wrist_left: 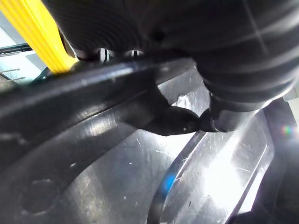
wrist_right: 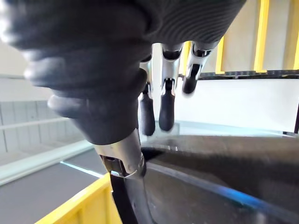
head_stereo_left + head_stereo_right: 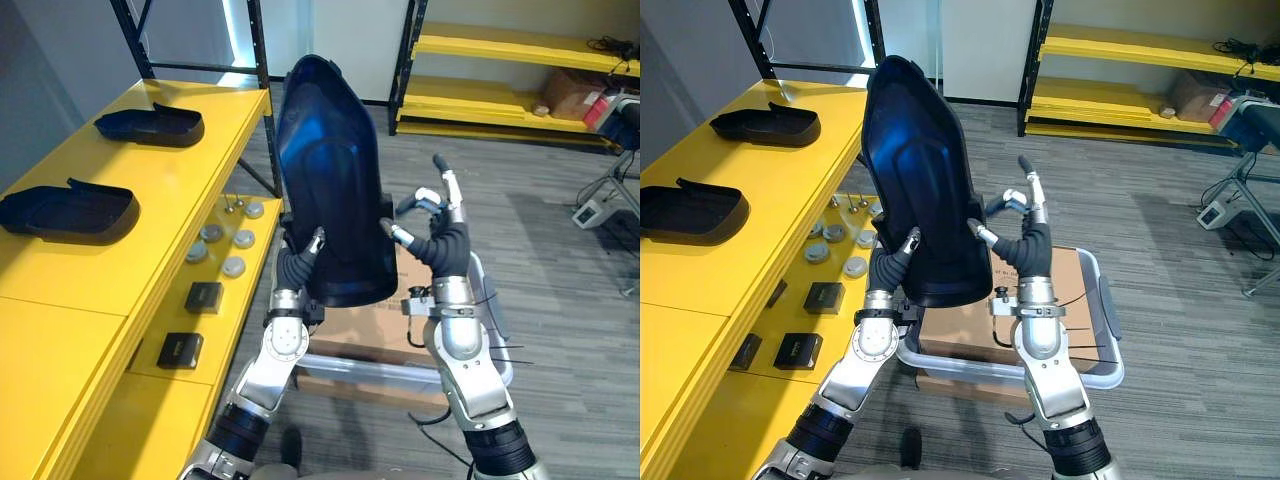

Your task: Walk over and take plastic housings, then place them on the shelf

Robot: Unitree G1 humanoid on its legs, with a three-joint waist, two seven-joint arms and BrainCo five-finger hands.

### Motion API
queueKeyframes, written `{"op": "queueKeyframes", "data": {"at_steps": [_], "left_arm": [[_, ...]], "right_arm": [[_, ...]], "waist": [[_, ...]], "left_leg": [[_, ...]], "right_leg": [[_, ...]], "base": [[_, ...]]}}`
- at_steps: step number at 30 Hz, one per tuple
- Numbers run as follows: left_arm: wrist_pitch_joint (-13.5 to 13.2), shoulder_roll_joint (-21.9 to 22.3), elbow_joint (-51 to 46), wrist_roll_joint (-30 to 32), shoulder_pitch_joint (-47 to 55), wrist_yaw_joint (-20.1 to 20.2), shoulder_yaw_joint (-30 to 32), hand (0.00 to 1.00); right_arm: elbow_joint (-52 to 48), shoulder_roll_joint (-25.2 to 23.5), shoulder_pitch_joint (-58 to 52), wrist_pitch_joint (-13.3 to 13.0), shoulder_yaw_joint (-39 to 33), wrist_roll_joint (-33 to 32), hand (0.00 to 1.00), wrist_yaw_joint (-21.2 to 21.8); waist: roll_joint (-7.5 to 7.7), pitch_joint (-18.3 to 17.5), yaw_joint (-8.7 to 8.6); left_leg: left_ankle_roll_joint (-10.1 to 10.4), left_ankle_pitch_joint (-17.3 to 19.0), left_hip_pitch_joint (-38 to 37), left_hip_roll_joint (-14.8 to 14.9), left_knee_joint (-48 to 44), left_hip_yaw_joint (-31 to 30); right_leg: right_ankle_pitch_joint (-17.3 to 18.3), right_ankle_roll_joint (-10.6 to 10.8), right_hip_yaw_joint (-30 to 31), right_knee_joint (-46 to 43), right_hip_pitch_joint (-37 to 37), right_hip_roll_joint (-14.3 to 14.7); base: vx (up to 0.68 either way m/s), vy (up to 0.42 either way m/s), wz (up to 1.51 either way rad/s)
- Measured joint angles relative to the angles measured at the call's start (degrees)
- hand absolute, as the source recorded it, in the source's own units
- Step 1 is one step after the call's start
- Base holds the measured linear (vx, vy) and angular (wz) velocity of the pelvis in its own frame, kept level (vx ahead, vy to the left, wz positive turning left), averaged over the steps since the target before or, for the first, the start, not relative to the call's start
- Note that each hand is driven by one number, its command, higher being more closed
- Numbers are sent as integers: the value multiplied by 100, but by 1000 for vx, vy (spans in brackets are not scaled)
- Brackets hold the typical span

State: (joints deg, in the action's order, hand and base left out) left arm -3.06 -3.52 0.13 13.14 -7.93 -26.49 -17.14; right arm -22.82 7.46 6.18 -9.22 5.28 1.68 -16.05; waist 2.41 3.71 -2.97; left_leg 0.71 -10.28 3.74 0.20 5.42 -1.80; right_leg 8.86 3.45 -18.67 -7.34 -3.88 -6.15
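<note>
A large dark blue plastic housing [image 3: 335, 190] stands upright in front of me, held between both hands above a bin. My left hand [image 3: 298, 265] grips its lower left edge, the thumb lying on the front face and the fingers hidden behind. My right hand [image 3: 445, 240] is open at the housing's right side, one finger pointing up, another bent toward the housing and the thumb resting on the rim [image 2: 224, 172]. Two more dark housings [image 3: 155, 125] [image 3: 70, 212] lie on the top of the yellow shelf [image 3: 150, 190] to my left.
A lower yellow shelf level holds several round discs [image 3: 232, 265] and small black boxes [image 3: 204, 296]. A grey bin [image 3: 1110, 370] with a cardboard box [image 3: 1075, 290] sits on the floor under my hands. Black rack posts [image 3: 260, 80] and another yellow rack [image 3: 500, 60] stand behind.
</note>
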Motion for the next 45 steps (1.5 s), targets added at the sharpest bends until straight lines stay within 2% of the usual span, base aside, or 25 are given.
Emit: {"op": "queueKeyframes", "data": {"at_steps": [2, 4, 8, 11, 13, 15, 17, 18, 20, 23, 26, 30, 33, 35, 36, 37, 38, 39, 40, 41, 42, 43, 44, 45], "left_arm": [[-4, -4, -161, -20, 302, 28, 277, 100], [-5, -3, -219, -24, 484, 28, 446, 100], [-6, 11, -372, -147, 810, 54, 779, 100], [-55, 24, -553, -148, 1052, 149, 878, 100], [-106, 29, -736, -165, 1314, 162, 875, 100], [-136, 55, -871, -209, 1485, 227, 872, 100], [-211, 89, -979, -251, 1632, 319, 870, 100], [-237, 111, -983, -273, 1654, 360, 875, 100], [-277, 97, -986, -359, 1731, 475, 857, 100], [-314, 46, -990, -402, 1847, 568, 825, 100], [-315, 42, -1030, -401, 1848, 685, 793, 100], [-335, 61, -1096, -402, 1851, 777, 753, 100], [-391, 124, -1110, -435, 1852, 777, 712, 100], [-398, 122, -1111, -515, 1855, 780, 616, 100], [-398, 126, -1111, -560, 1854, 792, 596, 100], [-409, 161, -1111, -589, 1849, 802, 538, 100], [-412, 200, -1111, -591, 1844, 831, 503, 100], [-416, 211, -1100, -609, 1788, 890, 409, 100], [-416, 214, -1100, -611, 1777, 896, 374, 100], [-444, 207, -1090, -646, 1729, 909, 247, 100], [-461, 207, -1064, -658, 1697, 907, 185, 100], [-491, 208, -973, -741, 1583, 912, 46, 100], [-512, 164, -887, -821, 1451, 924, -93, 100], [-524, 143, -839, -850, 1381, 939, -139, 100]], "right_arm": [[-318, 13, -13, -295, -1056, -399, 0, -41], [-347, 51, -15, -468, -1654, -572, 0, -146], [-215, 129, -348, -669, -3145, -958, 0, -414], [599, 314, -867, -739, -3872, -1057, 0, -536], [1803, 376, -1395, -591, -4130, -1345, 0, -545], [2842, 365, -1691, -385, -4126, -1575, 0, -492], [4018, 310, -1883, -76, -4094, -1781, 0, -239], [4317, 277, -1939, -24, -4058, -1814, 0, -157], [5564, 155, -2090, 151, -3697, -1834, 0, 295], [6550, -145, -2233, 366, -3138, -1777, 0, 822], [7151, -429, -2281, 508, -2708, -1617, 0, 1131], [7241, -576, -2320, 569, -2400, -1352, 0, 1215], [7334, -589, -2304, 573, -2072, -1173, 0, 1229], [7336, -593, -2250, 572, -1968, -1102, 0, 1227], [7338, -595, -2202, 572, -1910, -1026, 0, 1226], [7377, -567, -2116, 565, -1832, -955, 0, 1224], [7447, -590, -2050, 566, -1822, -905, 0, 1223], [7585, -575, -1878, 573, -1814, -799, 0, 1203], [7598, -573, -1861, 574, -1815, -779, 0, 1195], [7603, -578, -1809, 578, -1813, -744, 0, 1174], [7603, -583, -1781, 578, -1811, -719, 0, 1162], [7605, -582, -1740, 577, -1792, -674, 0, 1120], [7615, -581, -1671, 576, -1773, -661, 0, 1103], [7609, -580, -1638, 573, -1769, -656, 0, 1099]], "waist": [[-2, -3, -51], [-7, -7, -119], [-42, -31, -229], [-110, -116, -270], [-190, -167, -278], [-247, -200, -283], [-304, -218, -277], [-313, -223, -272], [-284, -207, -258], [-270, -189, -250], [-253, -179, -228], [-192, -149, -133], [-9, -77, 61], [54, -39, 63], [71, -40, 50], [105, -29, 46], [119, -22, 53], [127, -14, 44], [123, -16, 40], [115, -10, -4], [118, -8, -21], [93, -19, -32], [97, -43, -31], [113, -55, -44]], "left_leg": [[0, 0, -1, 0, 0, 26], [0, 0, -1, -6, 0, 29], [0, 1, 16, -15, 0, 29], [-19, 18, 55, -17, 0, 29], [-28, 25, 65, -16, 1, 31], [-28, 26, 74, -11, 1, 41], [-28, 25, 85, -5, 1, 57], [-28, 25, 79, -3, 1, 61], [0, 45, 1, 11, 4, 96], [48, 79, -66, 39, 10, 145], [48, 118, -71, 58, 39, 134], [41, 123, -88, 23, 38, 34], [12, 98, -43, -134, -3, -249], [-32, 165, 115, -152, -109, -161], [-195, 281, 248, -99, -226, 190], [-462, 476, 430, -6, -362, 771], [-567, 548, 554, 92, -507, 1248], [-784, 703, 828, 340, -988, 2193], [-831, 737, 852, 397, -1096, 2364], [-965, 833, 916, 608, -1438, 3054], [-963, 870, 900, 670, -1534, 3334], [-830, 916, 835, 616, -1530, 3590], [-672, 839, 752, 407, -1327, 3459], [-646, 818, 736, 299, -1217, 3373]], "right_leg": [[-21, 17, 0, 36, -17, 0], [-32, 24, 1, 58, -26, 0], [-34, 29, -9, 71, -18, 0], [-31, 33, -7, 73, 19, -2], [-22, 36, 1, 56, 36, -3], [-8, 32, 9, 18, 65, -5], [62, 23, 20, -124, 134, -19], [81, 30, 19, -155, 139, -21], [189, 1, 34, -332, 125, -40], [300, -5, 89, -497, 128, -44], [408, 2, 79, -622, 124, -41], [550, -2, -35, -830, 129, -91], [796, -23, -355, -1192, 128, -247], [862, -26, -657, -1277, 116, -351], [867, -25, -861, -1249, 97, -406], [835, -45, -1143, -1185, 85, -429], [790, -69, -1334, -1107, 75, -512], [788, -67, -1711, -1090, 65, -606], [788, -67, -1787, -1087, 59, -614], [791, -60, -2059, -1056, -45, -649], [792, -39, -2169, -1038, -116, -673], [761, 29, -2335, -967, -275, -707], [693, 150, -2424, -806, -427, -727], [654, 219, -2503, -732, -481, -740]], "base": [[0, 0, 0], [0, 0, 0], [0, 0, 0], [0, 0, 0], [0, 0, 0], [0, 0, 0], [0, 0, 0], [-9, -31, 3], [-13, -39, -1], [-22, -46, -7], [-65, -58, 2], [-19, -44, 17], [14, -56, 48], [1, -53, 86], [31, -48, 123], [49, 11, 116], [95, 36, 139], [74, 73, 103], [108, 44, 121], [80, 17, 84], [185, 82, 111], [200, 127, 90], [170, 116, 84], [169, 106, 92]]}}
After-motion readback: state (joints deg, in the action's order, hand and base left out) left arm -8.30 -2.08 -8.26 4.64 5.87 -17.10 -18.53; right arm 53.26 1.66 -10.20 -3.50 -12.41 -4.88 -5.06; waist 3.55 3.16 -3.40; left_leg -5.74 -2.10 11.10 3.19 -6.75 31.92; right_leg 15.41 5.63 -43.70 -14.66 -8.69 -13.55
